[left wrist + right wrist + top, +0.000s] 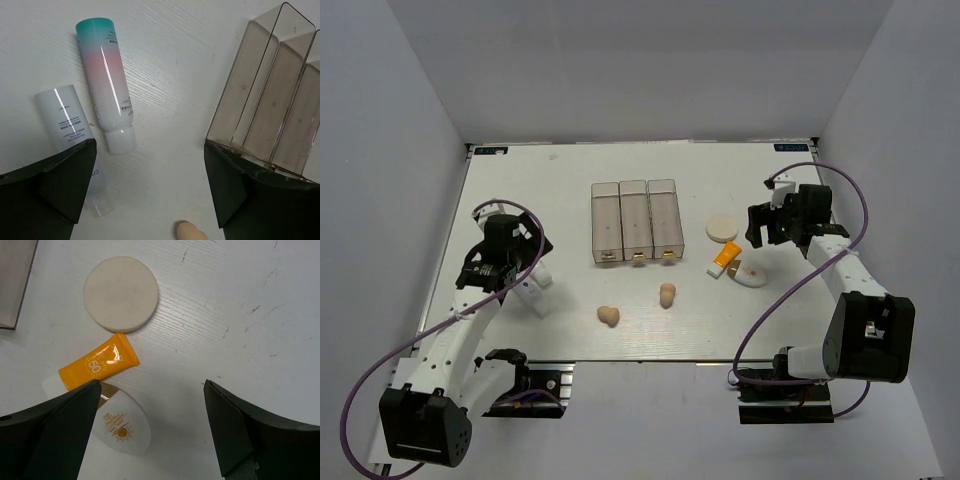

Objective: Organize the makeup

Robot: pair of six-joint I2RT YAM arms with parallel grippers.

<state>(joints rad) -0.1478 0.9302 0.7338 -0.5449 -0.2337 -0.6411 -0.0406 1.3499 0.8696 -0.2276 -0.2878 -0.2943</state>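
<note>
Clearly left gripper (pixel 150 167) and right gripper (pixel 152 407) gape empty; 1 plain white tube (pixel 64 120) half-hidden.

Bright even light, soft shadows, glare streak on pink-teal tube (pixel 106 80), corners perhaps blurred.

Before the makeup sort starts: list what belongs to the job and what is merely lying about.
Job: beige sponge, second beige sponge, round puff, white oval pad, orange tube, pink-teal tube, plain white tube.
Other: clear three-compartment box, probably the organizer rather than clutter.
</note>
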